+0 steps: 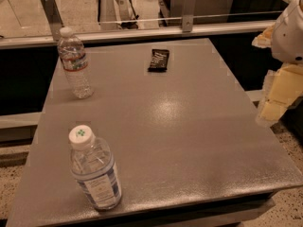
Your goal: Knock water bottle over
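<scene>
Clearly unstarted: water bottle (75, 66) stands upright, my gripper (278, 97) well right of it; the gripper is open.

The slim ribbed clear plastic water bottle (75, 63) is standing far left on the grey flat table (180, 141); the wider clear plastic bottle (94, 174) is standing near left; the dark flat packet (158, 60) is lying far centre; the pale gripper (272, 105) is hanging beside the right edge.
</scene>
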Controlling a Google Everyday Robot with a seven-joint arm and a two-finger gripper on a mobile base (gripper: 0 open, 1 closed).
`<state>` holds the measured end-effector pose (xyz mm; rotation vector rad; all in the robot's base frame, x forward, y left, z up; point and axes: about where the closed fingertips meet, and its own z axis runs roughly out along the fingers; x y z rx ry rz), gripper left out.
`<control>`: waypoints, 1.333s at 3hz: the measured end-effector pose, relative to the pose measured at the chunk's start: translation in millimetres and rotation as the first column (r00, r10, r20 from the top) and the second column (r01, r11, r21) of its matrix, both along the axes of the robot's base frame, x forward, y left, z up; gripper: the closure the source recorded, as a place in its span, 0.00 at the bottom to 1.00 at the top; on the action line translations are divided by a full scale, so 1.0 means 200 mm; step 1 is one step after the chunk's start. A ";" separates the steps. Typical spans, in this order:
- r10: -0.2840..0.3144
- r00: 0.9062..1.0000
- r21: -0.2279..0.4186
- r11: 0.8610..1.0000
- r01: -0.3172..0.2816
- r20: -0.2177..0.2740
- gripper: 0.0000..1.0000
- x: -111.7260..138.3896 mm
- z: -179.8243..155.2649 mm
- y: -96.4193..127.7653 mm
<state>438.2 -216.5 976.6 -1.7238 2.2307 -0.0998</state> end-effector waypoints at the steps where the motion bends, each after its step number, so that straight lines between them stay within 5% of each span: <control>1: 0.000 1.000 0.000 1.000 0.000 0.000 0.00 0.00 0.00 0.00; 2: 0.046 0.999 0.096 0.994 -0.045 -0.006 0.00 0.09 -0.08 0.11; 3: 0.151 0.989 0.280 0.949 -0.142 -0.010 0.00 0.24 -0.22 0.41; 4: 0.244 0.969 0.425 0.874 -0.235 0.034 0.00 0.33 -0.28 0.71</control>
